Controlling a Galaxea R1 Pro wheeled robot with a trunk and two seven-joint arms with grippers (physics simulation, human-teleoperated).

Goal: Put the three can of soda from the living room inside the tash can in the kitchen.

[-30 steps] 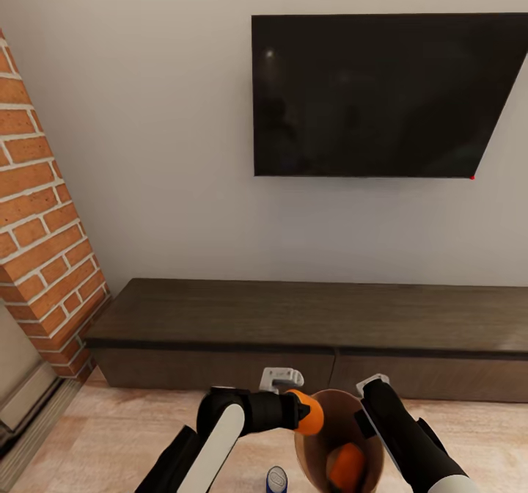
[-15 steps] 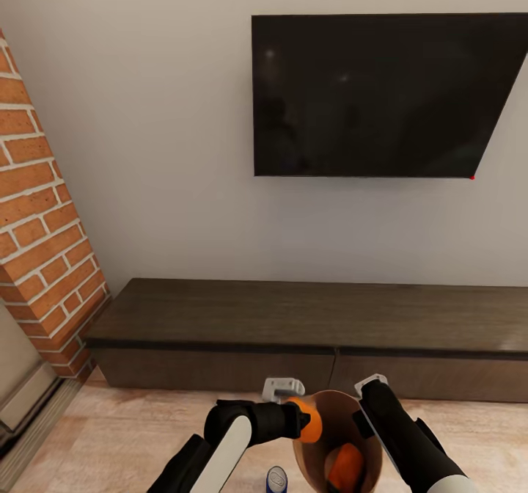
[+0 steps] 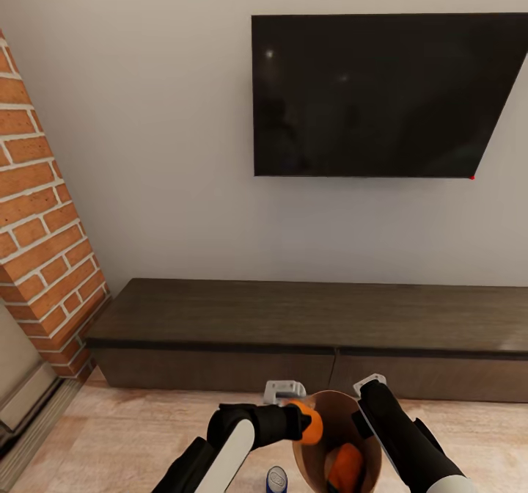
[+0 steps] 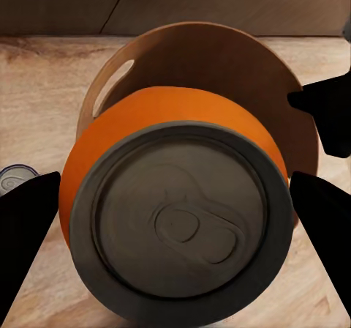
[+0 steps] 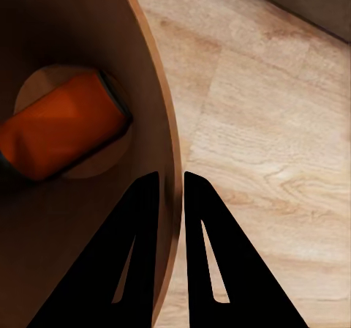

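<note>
My left gripper (image 3: 303, 421) is shut on an orange can of soda (image 3: 314, 427), holding it on its side over the left rim of the tash can (image 3: 339, 405). In the left wrist view that can (image 4: 179, 211) shows its grey top, with the bin's tan-brown inside (image 4: 212, 57) behind it. A second orange can (image 3: 345, 467) lies at the bin's bottom (image 5: 62, 127). My right gripper (image 5: 170, 178) is shut on the bin's wall (image 5: 162, 123), one finger inside and one outside. A blue can (image 3: 276, 480) stands on the floor just left of the bin.
A long low dark-wood cabinet (image 3: 315, 331) runs along the wall ahead, under a black wall-mounted TV (image 3: 381, 97). A red brick pillar (image 3: 44, 243) rises at the left. Light wood floor (image 3: 125, 434) lies between me and the cabinet.
My left gripper has carried the orange can a little to the right and down, closer over the bin's mouth. The right arm and the bin have stayed put.
</note>
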